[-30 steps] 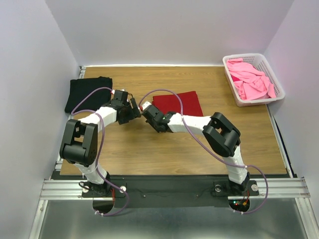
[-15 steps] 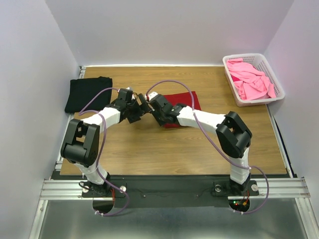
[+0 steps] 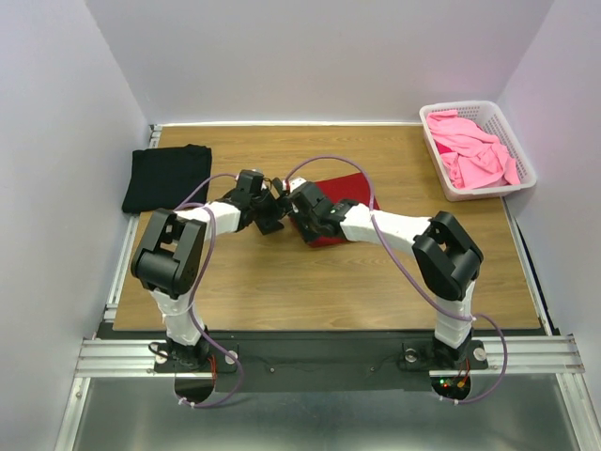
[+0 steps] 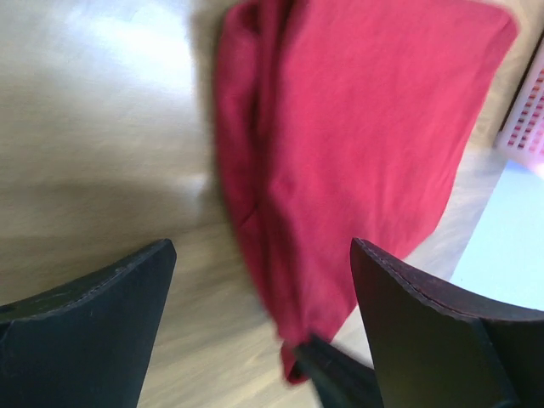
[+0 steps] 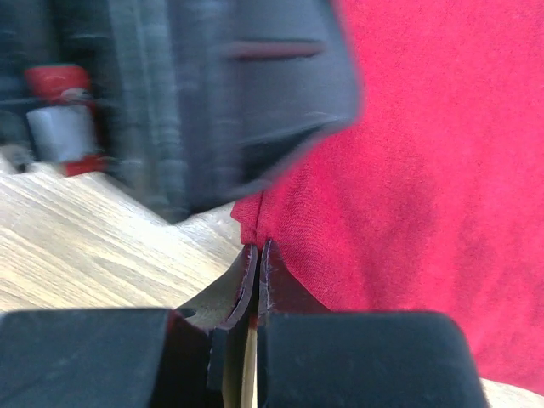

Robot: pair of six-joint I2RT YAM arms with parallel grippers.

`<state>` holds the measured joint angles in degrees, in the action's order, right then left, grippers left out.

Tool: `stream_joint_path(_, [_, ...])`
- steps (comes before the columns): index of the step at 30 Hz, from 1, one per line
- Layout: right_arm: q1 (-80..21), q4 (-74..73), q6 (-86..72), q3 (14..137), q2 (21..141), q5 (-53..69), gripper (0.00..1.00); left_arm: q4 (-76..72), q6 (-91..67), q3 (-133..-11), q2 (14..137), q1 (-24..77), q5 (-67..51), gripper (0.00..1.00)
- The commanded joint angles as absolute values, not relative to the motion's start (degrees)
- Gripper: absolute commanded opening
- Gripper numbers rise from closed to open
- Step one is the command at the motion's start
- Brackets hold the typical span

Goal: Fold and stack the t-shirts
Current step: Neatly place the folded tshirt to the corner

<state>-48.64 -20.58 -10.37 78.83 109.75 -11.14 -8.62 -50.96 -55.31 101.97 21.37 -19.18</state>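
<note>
The dark red t-shirt (image 3: 353, 188) lies folded at mid table. My right gripper (image 3: 295, 201) is shut on its near left corner, and the right wrist view shows red cloth (image 5: 425, 170) pinched at the closed fingertips (image 5: 257, 246). My left gripper (image 3: 278, 214) hovers open just left of that corner. In the left wrist view its wide jaws (image 4: 259, 255) frame the shirt's edge (image 4: 357, 127) and hold nothing. A black t-shirt (image 3: 167, 176) lies folded at the far left. Pink t-shirts (image 3: 470, 146) sit crumpled in the basket.
The white lattice basket (image 3: 490, 193) stands at the back right corner, and its edge (image 4: 531, 110) shows in the left wrist view. White walls close in the wooden table (image 3: 282, 282) on three sides. The two arms nearly touch at mid table.
The left gripper has moved right toward the red shirt's left edge. The left jaws have spread wider. The right gripper has stayed shut and now sits at the shirt's corner.
</note>
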Motion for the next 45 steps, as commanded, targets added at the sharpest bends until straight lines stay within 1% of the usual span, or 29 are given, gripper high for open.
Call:
stream_joint_path(1, [-48.3,-15.7,-13.5,78.8,106.0,-10.0,0.01,-10.7,-53.3,-57.5,103.7,23.5,-18.6,0.95])
stream_joint_path(7, [-48.3,-13.5,-16.0,78.4,104.9,-9.1,0.01,-13.8,-57.3,-54.4,104.4,24.3,-17.6,0.88])
stream_joint_path(10, [-48.4,-12.9,-16.6,78.2,104.5,-8.6,0.01,-14.4,-58.2,-54.3,105.3,24.8,-17.5,0.8])
stream_joint_path(11, [-48.3,-12.8,-16.7,78.3,104.6,-8.4,0.01,-14.6,-58.2,-54.2,105.6,24.9,-17.5,0.74])
stream_joint_path(13, [-48.3,-12.7,-17.0,78.5,105.0,-7.2,0.01,-14.7,-57.4,-54.2,105.7,24.9,-16.9,0.66])
stream_joint_path(14, [-48.3,-12.7,-17.0,78.5,105.2,-6.9,0.01,-14.5,-56.7,-54.8,105.8,24.9,-16.5,0.6])
stream_joint_path(15, [-48.3,-12.6,-17.2,78.5,105.4,-6.9,0.01,-13.9,-56.0,-55.2,106.0,24.7,-16.1,0.48])
stream_joint_path(16, [-48.3,-12.6,-17.2,78.5,105.8,-6.5,0.01,-12.4,-54.1,-56.5,106.1,24.8,-15.0,0.4])
stream_joint_path(17, [-48.4,-12.6,-17.1,78.5,105.9,-6.2,0.01,-11.6,-52.9,-57.2,106.2,24.8,-14.4,0.26])
stream_joint_path(19, [-48.4,-12.6,-17.0,78.5,106.1,-5.5,0.01,-9.4,-49.9,-58.9,106.3,24.8,-12.9,0.09])
stream_joint_path(20, [-48.3,-12.6,-16.6,78.3,105.8,-4.2,0.09,-6.7,-48.4,-60.8,106.4,24.7,-11.0,0.01])
stream_joint_path(22, [-48.3,-12.7,-16.2,78.0,104.9,-3.3,0.18,-4.1,-43.2,-62.7,106.4,24.2,-9.0,0.0])
stream_joint_path(23, [-48.3,-12.7,-16.2,77.4,103.9,-3.0,0.26,-1.6,-41.5,-64.5,106.3,23.8,-7.3,0.0])
stream_joint_path(24, [-48.3,-12.7,-16.0,77.2,103.2,-2.7,0.32,-0.5,-37.7,-65.6,106.3,23.5,-6.5,0.0])
stream_joint_path(25, [-48.3,-13.2,-15.9,77.0,102.4,-2.4,0.44,1.4,-35.6,-66.3,106.2,22.6,-5.1,0.0])
stream_joint_path(26, [-48.4,-13.5,-15.6,76.6,101.8,-2.4,0.5,2.5,-33.2,-67.3,105.9,22.2,-3.9,0.0])
stream_joint_path(28, [-48.4,-15.1,-15.2,75.9,99.7,-2.4,0.59,5.4,-25.9,-71.3,106.0,21.4,-1.2,0.0])
stream_joint_path(29, [-48.3,-15.7,-15.0,75.6,99.0,-2.5,0.64,9.1,-23.6,-74.8,106.5,20.5,2.4,0.0])
stream_joint_path(30, [-48.3,-17.0,-14.8,74.7,97.3,-2.5,0.66,11.0,-20.9,-76.8,107.0,20.0,3.9,0.0])
stream_joint_path(31, [-48.4,-17.7,-14.6,74.4,96.6,-2.7,0.72,14.6,-15.6,-78.9,107.6,19.6,7.6,0.0])
stream_joint_path(33, [-48.3,-19.8,-14.1,73.1,93.9,-2.6,0.77,18.0,-11.4,-84.2,109.1,17.6,11.8,0.0])
stream_joint_path(34, [-48.4,-20.5,-13.9,72.7,92.9,-2.6,0.8,19.2,-9.5,-85.8,109.4,16.7,11.9,0.0])
stream_joint_path(35, [-48.3,-21.1,-13.8,72.2,92.1,-2.8,0.86,21.8,-6.6,-87.3,109.8,15.7,12.7,0.0])
stream_joint_path(36, [-48.3,-22.2,-13.4,71.6,91.3,-3.3,0.89,22.8,-5.2,-90.5,110.6,14.2,12.7,0.0])
stream_joint_path(37, [-48.4,-22.8,-13.0,70.8,89.8,-3.9,0.94,24.6,-4.0,-92.0,110.8,13.5,13.4,0.0])
stream_joint_path(41, [-48.3,-25.8,-11.8,69.8,88.9,-5.0,0.96,25.1,4.4,-96.3,112.0,11.5,18.5,0.0])
stream_joint_path(45, [-48.3,-30.7,-10.4,73.1,90.4,-5.4,0.96,26.6,11.4,-101.5,114.6,8.4,22.1,0.0])
